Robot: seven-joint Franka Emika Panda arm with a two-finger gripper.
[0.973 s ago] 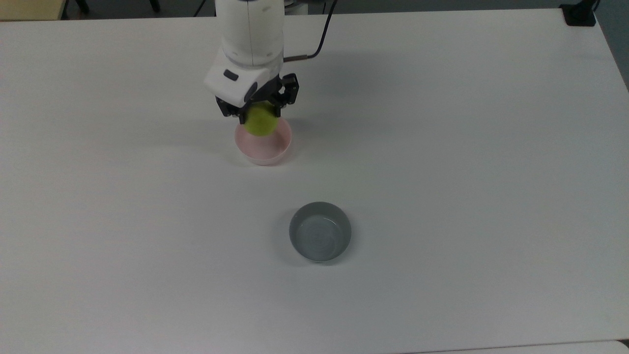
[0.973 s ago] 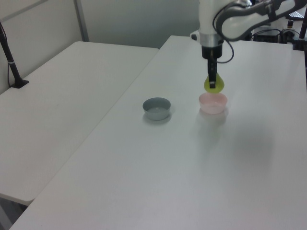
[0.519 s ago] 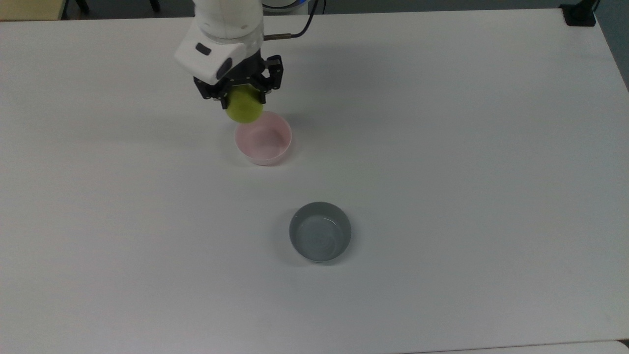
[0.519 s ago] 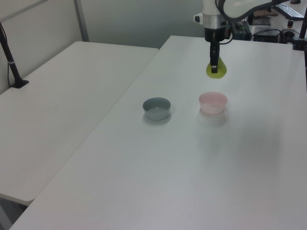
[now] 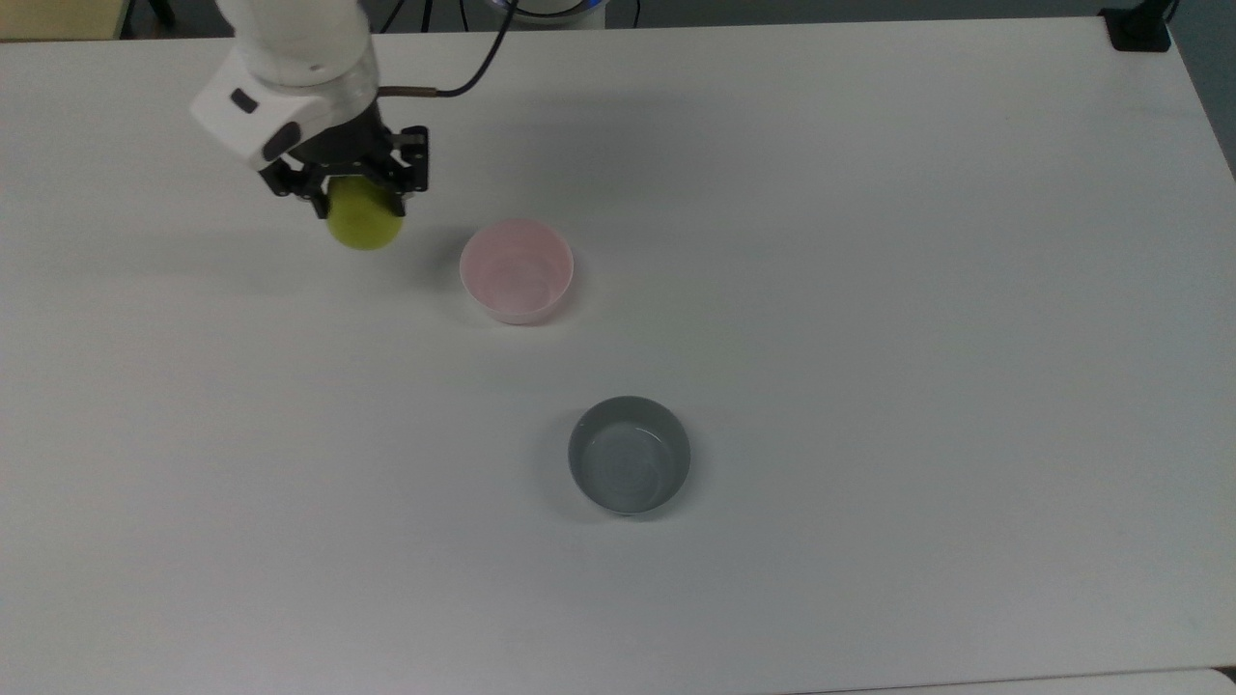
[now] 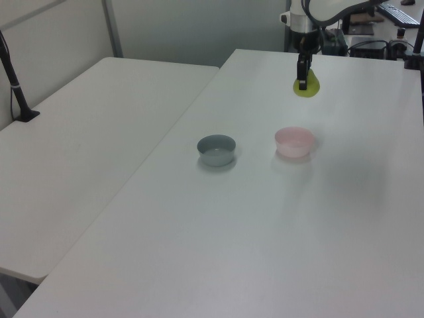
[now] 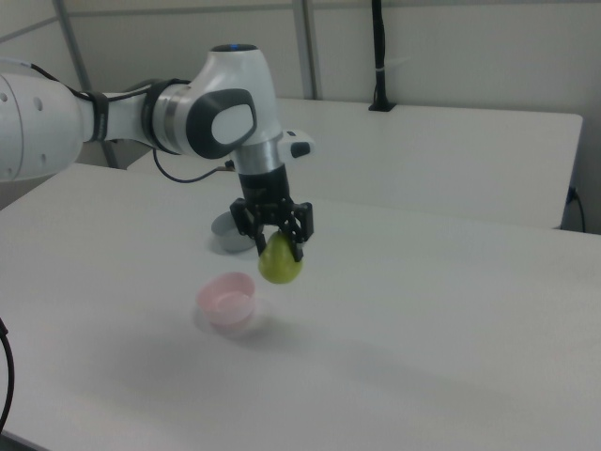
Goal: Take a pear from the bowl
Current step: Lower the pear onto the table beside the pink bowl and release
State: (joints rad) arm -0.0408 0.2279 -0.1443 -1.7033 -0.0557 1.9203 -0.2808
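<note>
Top view: we log round yellow-green pear point(image 5: 365, 224) pinched between black fingers of white-bodied two-finger gripper point(image 5: 357, 198), well to top view's left of small pale pink bowl point(image 5: 517, 269); bowl holds nothing. Grey bowl point(image 5: 629, 454) sits apart on white table point(image 5: 869, 290).

Left view: we log pear point(image 6: 307, 85) hanging above table, beyond pink bowl point(image 6: 294, 142).

Right view: we log pear point(image 7: 279, 261) gripped at narrow top, body hanging below, raised clear of bowl point(image 7: 226, 298); pick, we judge, done.
</note>
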